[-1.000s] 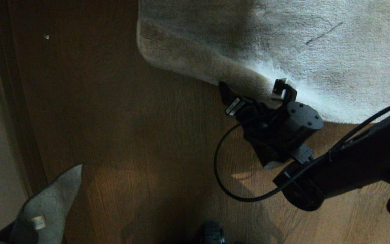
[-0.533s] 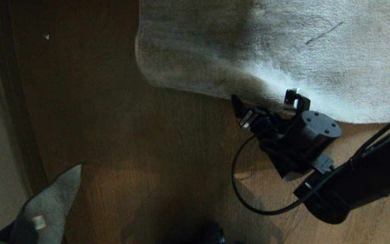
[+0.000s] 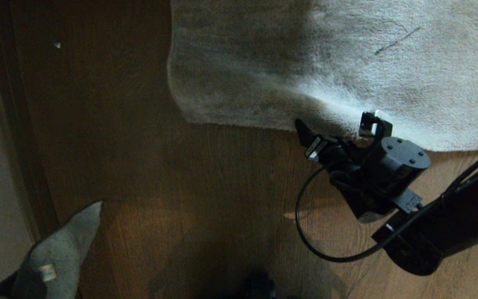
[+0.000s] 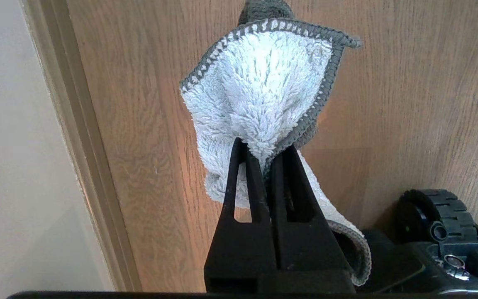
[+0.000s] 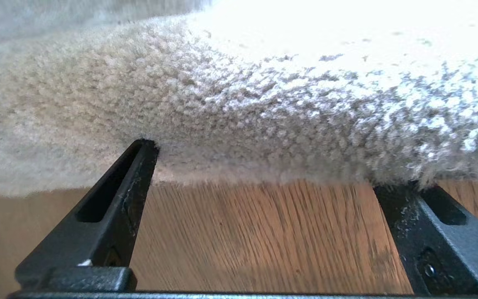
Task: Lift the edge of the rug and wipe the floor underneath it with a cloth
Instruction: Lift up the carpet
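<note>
Wood-plank floor [image 3: 139, 174] meets the rug edge [image 3: 239, 122]; right tool [image 5: 264, 166] gapes wide against it, left tool [image 4: 264, 151] clamps the cloth [image 4: 259, 87].

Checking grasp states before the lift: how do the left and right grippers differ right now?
The left gripper is shut on the cloth; the right gripper is open and holds nothing. The left hangs above bare floor beside the baseboard; the right sits low at the rug edge, fingertips against the pile. In the head view only the right shows in full. Both have black tapered fingers.
</note>
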Robot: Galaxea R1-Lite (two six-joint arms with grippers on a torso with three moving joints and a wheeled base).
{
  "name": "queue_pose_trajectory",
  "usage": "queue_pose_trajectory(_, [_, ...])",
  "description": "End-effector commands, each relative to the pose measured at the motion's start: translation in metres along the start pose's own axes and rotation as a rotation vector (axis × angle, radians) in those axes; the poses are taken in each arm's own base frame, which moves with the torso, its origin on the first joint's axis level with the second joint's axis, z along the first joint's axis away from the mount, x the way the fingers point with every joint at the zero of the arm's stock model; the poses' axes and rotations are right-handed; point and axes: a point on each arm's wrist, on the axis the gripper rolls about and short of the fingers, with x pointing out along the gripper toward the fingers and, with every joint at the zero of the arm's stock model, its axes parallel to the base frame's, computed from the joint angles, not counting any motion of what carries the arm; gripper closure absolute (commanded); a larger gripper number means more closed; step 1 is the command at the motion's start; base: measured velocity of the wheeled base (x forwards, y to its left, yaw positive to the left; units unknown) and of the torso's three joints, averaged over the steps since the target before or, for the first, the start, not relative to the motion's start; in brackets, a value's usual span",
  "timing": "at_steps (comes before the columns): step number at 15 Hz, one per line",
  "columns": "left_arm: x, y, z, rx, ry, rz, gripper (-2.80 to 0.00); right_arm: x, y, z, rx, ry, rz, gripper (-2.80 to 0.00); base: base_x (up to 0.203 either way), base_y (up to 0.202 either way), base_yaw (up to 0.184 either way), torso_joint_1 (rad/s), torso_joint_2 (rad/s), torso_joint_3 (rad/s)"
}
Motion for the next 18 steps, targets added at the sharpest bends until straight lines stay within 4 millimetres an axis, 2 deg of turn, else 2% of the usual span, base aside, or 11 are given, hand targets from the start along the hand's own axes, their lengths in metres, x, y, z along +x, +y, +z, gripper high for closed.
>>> queue_pose_trajectory(1, [0.0, 0.0, 0.0, 0.0, -0.001, 0.0, 0.0, 0.004, 0.005, 0.014, 0.05, -0.083, 0.011, -2.8, 0.0, 0.0, 0.0, 0.0, 0.0, 0.0])
queue_pose_trajectory(8, [0.0, 0.0, 0.0, 0.0, -0.001, 0.0, 0.0, 0.016, 0.026, 0.036, 0.323, -0.178, 0.076, -2.8, 0.0, 0.0, 0.0, 0.0, 0.0, 0.0])
queue_pose_trajectory(15, [0.0, 0.0, 0.0, 0.0, -0.001, 0.0, 0.0, 0.018, 0.064, 0.035, 0.433, -0.191, 0.185, -2.8, 0.0, 0.0, 0.0, 0.0, 0.0, 0.0])
queue_pose_trajectory(18, [0.0, 0.0, 0.0, 0.0, -0.001, 0.0, 0.0, 0.021, 0.078, 0.027, 0.452, -0.187, 0.214, -2.8, 0.0, 0.0, 0.0, 0.0, 0.0, 0.0])
